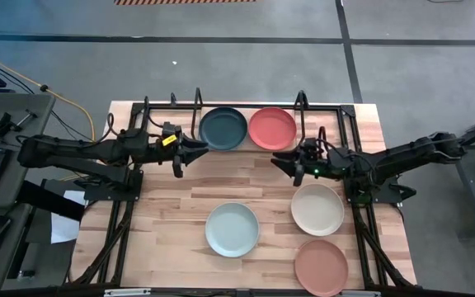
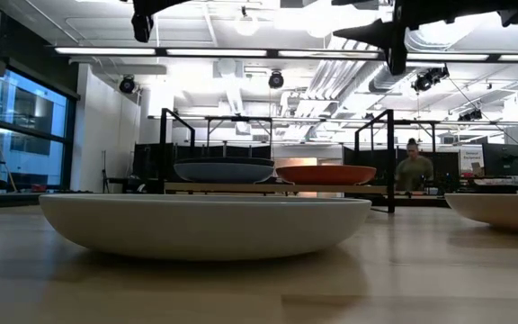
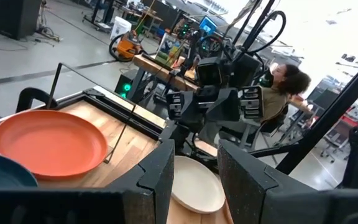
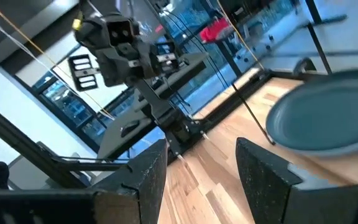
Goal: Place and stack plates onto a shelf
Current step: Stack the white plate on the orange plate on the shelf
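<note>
The shelf (image 1: 246, 148), a light-wood board in a black frame, stands at the table's far edge. A dark blue plate (image 1: 223, 128) and a coral red plate (image 1: 272, 128) rest side by side on it, flat on their bases. Mint (image 1: 232, 229), cream (image 1: 317, 209) and terracotta (image 1: 321, 266) plates lie flat on the tabletop nearer me. A dark green plate sits stacked on the blue plate. My left gripper (image 1: 190, 153) hovers open just left of the blue plate and nearer me. My right gripper (image 1: 283, 158) hovers open just near of the coral plate. Both are empty and high above the table (image 2: 142, 22) (image 2: 389, 43).
The shelf's black upright loops (image 1: 302, 101) and frame rods (image 1: 147, 115) stand around the plates. Bare tabletop (image 1: 246, 177) lies between the shelf and the three loose plates. The arms' bases stand on both table sides. A person (image 2: 412, 166) sits in the room beyond.
</note>
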Controlling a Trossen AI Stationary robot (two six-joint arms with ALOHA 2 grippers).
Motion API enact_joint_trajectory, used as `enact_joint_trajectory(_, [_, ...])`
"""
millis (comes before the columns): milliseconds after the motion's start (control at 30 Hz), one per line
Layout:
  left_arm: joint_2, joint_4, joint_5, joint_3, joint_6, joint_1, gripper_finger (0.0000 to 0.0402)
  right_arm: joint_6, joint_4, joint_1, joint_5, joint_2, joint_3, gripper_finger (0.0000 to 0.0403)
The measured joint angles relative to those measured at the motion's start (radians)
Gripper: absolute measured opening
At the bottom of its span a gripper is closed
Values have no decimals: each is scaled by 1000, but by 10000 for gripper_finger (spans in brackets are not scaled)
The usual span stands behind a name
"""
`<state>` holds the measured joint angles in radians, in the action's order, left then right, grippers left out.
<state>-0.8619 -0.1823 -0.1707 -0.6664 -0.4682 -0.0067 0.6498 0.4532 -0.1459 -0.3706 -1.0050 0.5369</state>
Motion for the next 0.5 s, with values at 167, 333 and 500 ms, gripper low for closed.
enact_joint_trajectory(167, [0,5,0,0,-5,0,111,-104,69,0,4,0,0,173])
enact_joint_trajectory(333, [0,92,1,-22,-53,-4,111,-116,88,4,5,0,0,173])
enact_joint_trajectory(500, [-51,391,0,-145,-73,-78,111,-116,87,4,5,0,0,173])
